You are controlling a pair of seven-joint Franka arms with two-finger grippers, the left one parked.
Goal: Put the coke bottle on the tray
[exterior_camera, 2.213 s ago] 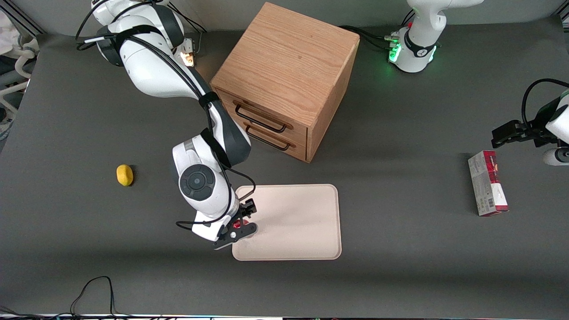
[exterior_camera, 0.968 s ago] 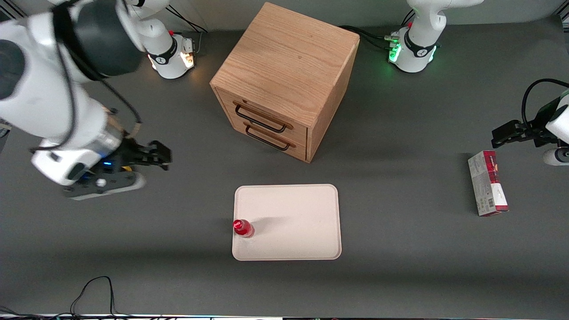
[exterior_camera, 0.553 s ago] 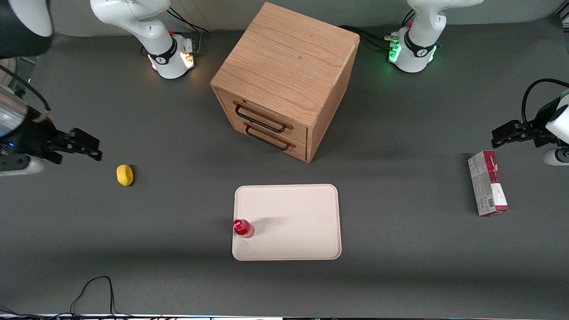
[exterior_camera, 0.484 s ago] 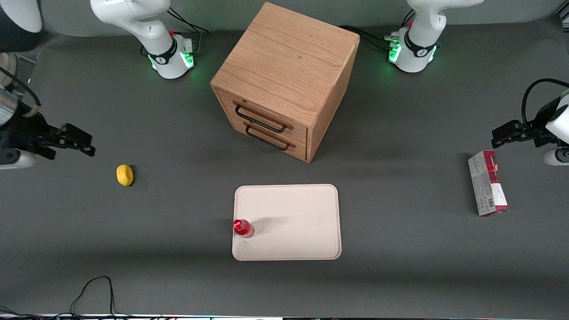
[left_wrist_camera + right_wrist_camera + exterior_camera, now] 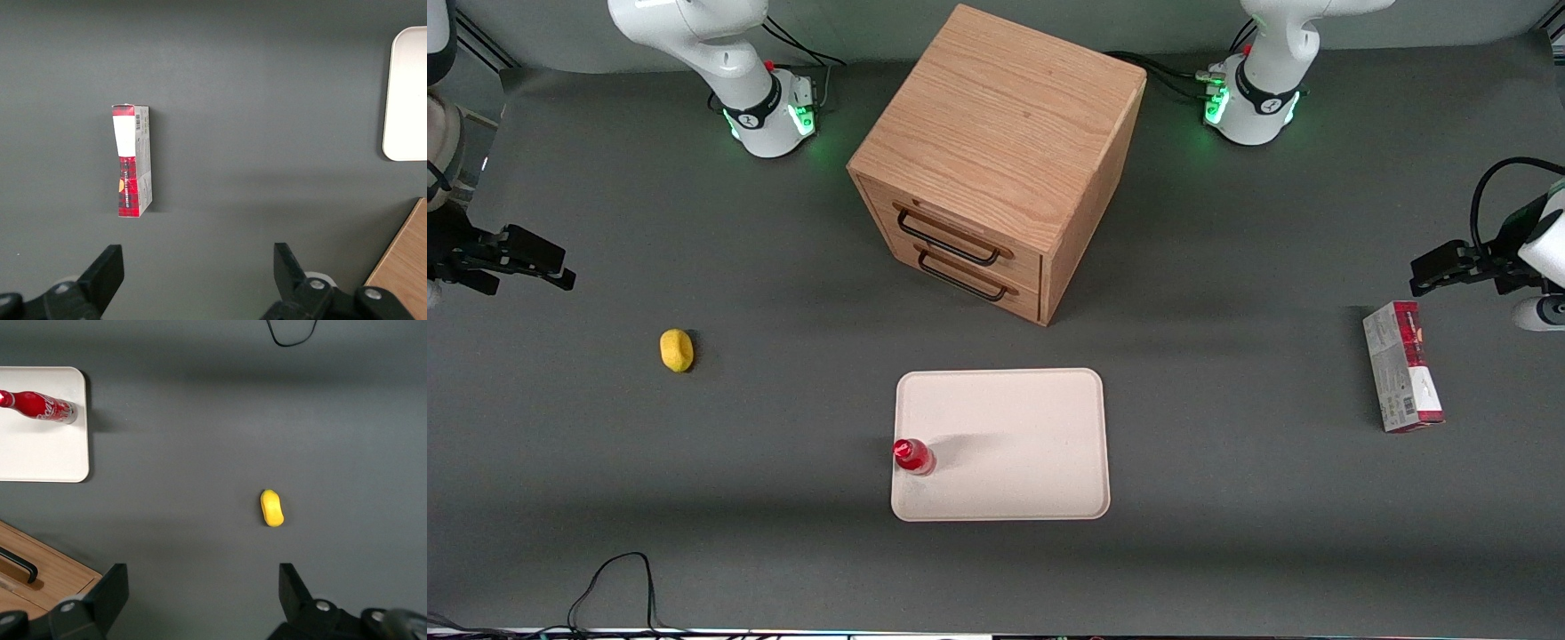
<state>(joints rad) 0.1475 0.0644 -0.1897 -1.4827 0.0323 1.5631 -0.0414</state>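
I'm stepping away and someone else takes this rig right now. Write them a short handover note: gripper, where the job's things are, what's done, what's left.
Gripper: open, empty, up above the working arm's end of the table, well clear of the tray.
Small glossy red coke bottle: standing upright on the flat pale cream tray, close to its edge toward the working arm's end.
Done: bottle is on the tray and released.
Left: nothing visible for the placement; just check the bottle sits safely, since it is near the rim.
Also on the table: wooden two-drawer cabinet, small yellow lemon-like object, red-and-grey carton.

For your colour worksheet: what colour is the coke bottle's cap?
Red, like the coke bottle itself; clearest in the right wrist view.
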